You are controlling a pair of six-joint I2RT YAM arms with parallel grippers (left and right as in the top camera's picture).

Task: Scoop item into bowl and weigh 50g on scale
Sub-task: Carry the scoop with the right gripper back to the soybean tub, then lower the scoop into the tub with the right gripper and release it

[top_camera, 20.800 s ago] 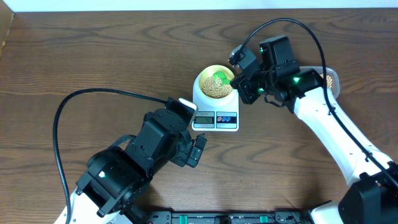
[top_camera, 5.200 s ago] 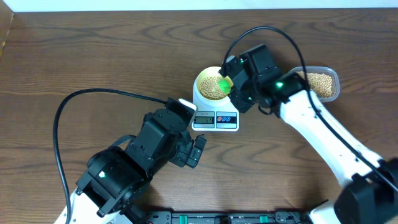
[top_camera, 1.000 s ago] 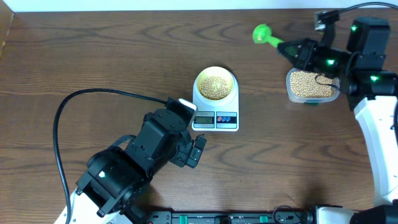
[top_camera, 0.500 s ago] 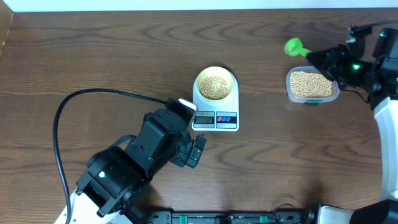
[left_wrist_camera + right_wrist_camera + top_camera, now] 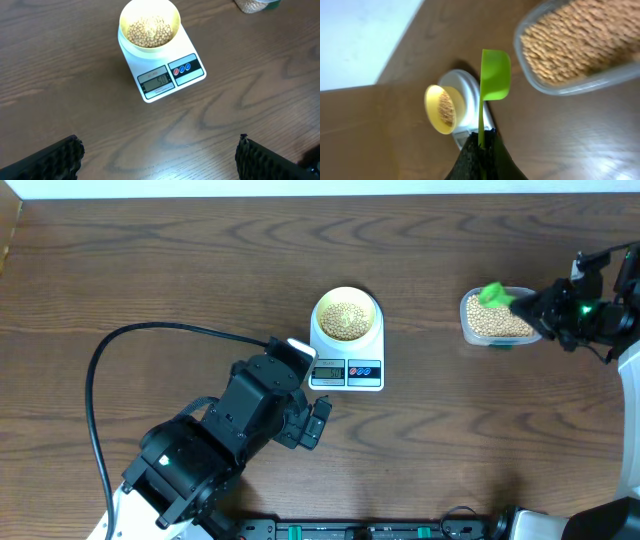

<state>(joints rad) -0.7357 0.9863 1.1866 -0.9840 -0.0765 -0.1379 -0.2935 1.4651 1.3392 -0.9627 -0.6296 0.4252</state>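
A small round pale-yellow bowl [image 5: 347,317] sat on the rounded top of a white digital kitchen scale [image 5: 170,80] near the middle of the dark wooden bench [image 5: 150,270]. The bowl held a heap of small round tan-beige beans [image 5: 150,31] that filled most of it. The scale's grey display and its red and blue buttons faced the left arm (the digits were lit but too small to read with certainty).

Well apart to the right stood a clear rounded-rectangular plastic tub [image 5: 503,332], also full of the same beans. The right gripper [image 5: 481,149] was clamped on the thin handle of a bright green plastic scoop [image 5: 494,75], its two dark fingers pressed together around the stem. From overhead, the scoop's head lay over the tub's far-left corner; whether it touched the beans could not be told, nor whether it carried any.

The left gripper [image 5: 159,150] hung over the bench just in front of the scale, its fingers [image 5: 52,159] spread wide apart with nothing between them.
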